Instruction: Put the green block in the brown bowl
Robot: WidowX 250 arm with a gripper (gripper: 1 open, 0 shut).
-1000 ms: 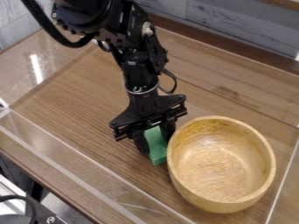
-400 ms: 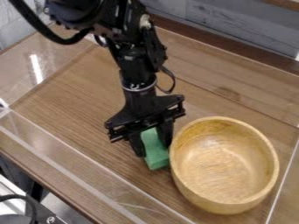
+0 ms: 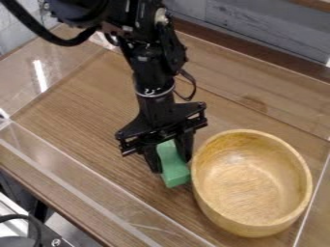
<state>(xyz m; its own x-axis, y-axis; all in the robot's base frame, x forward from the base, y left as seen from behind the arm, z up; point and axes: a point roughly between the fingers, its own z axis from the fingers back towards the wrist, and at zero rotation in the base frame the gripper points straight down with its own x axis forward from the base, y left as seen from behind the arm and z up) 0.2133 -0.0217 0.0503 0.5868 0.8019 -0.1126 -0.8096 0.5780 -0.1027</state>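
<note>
Over the wooden table point(image 3: 77, 106), the hand point(image 3: 164, 145) grips the green block point(image 3: 173, 164).

Green block point(image 3: 173, 167) upright, just beside tan wooden brown bowl point(image 3: 253, 191), empty

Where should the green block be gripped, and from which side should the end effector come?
Probably at the upper end of the green block, coming from straight above. The block is a narrow bar, so its thin width fits between the fingers. The brown bowl sits close on its right, leaving little room for a side approach. The end effector is already shut on that upper end.
</note>
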